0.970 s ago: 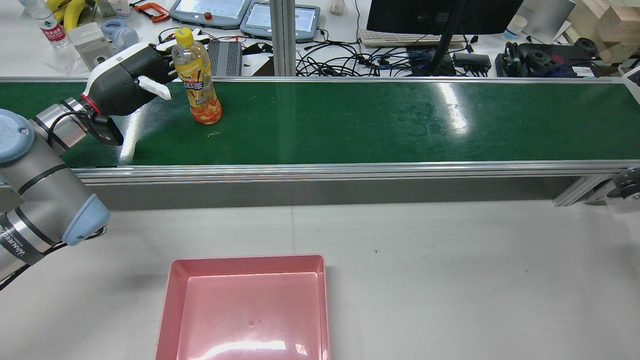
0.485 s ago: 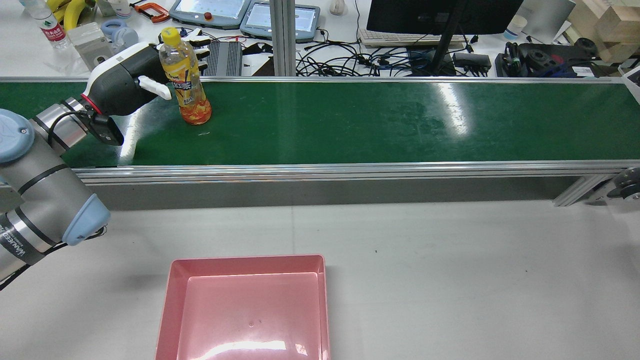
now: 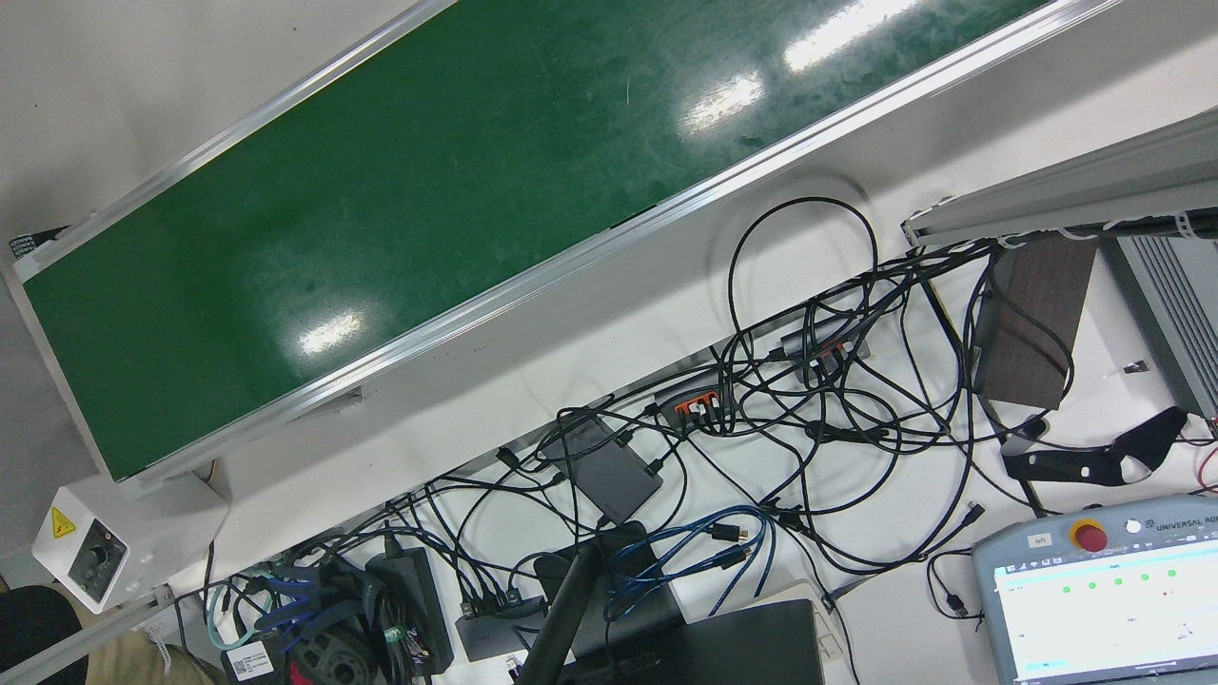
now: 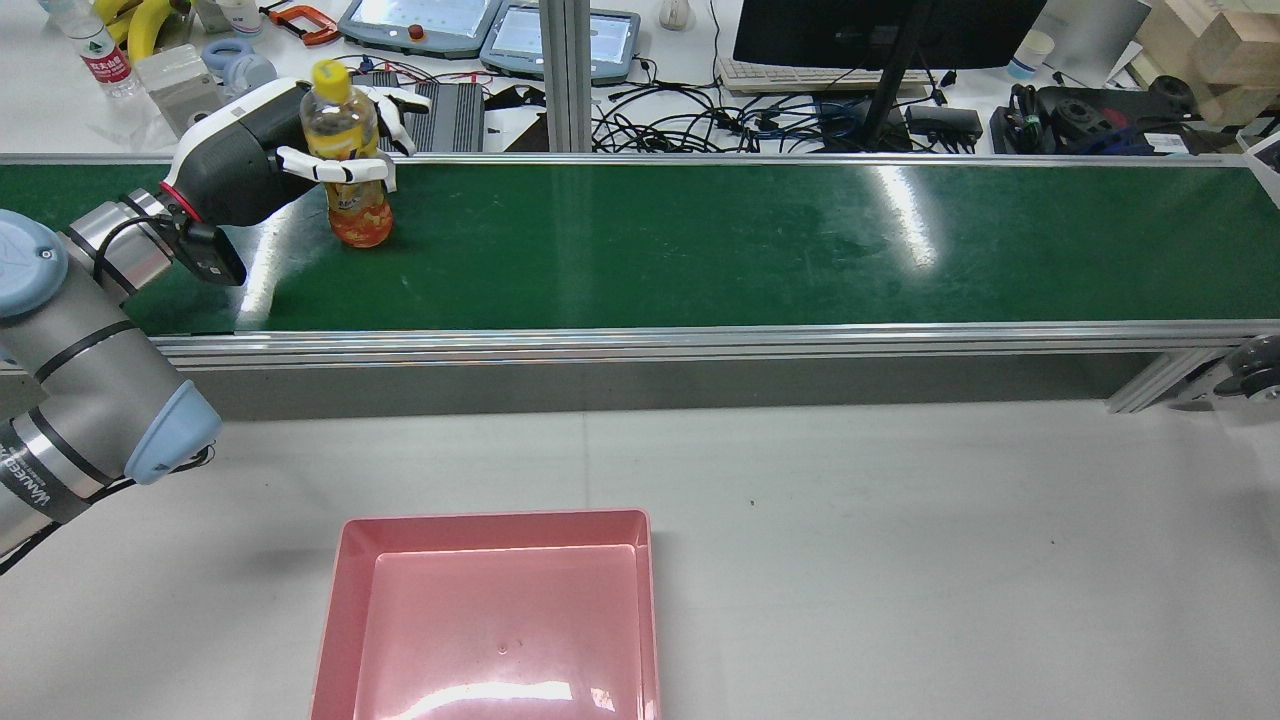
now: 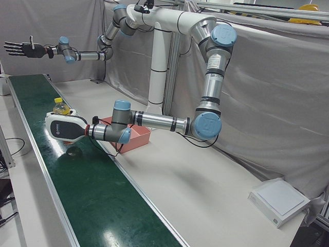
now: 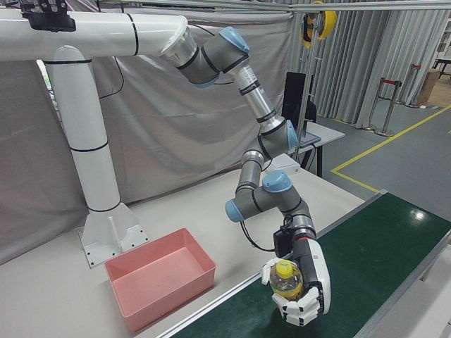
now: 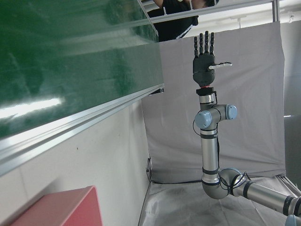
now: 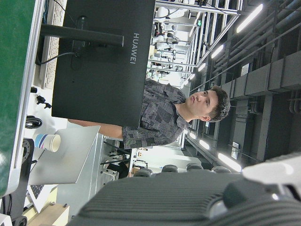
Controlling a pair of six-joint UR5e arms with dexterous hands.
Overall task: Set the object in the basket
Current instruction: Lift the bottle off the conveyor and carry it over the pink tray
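A: Which step is this?

B: The grasp, I'd say. In the rear view the left hand [image 4: 262, 150] has its fingers [image 4: 335, 168] wrapped round the bottle [image 4: 348, 158], which stands upright on the belt [image 4: 760, 240] at about ten o'clock, its base seemingly on the belt.

A: And the other hand?

B: The right hand [image 5: 21, 49] hangs high beyond the belt's far end, fingers spread wide, holding nothing.

A: What next?

B: A firm hold, then a lift clear of the belt rail and a carry toward six o'clock, where the basket [image 4: 345, 580] sits empty, well apart from the bottle. A tall bottle held at the waist may tip.
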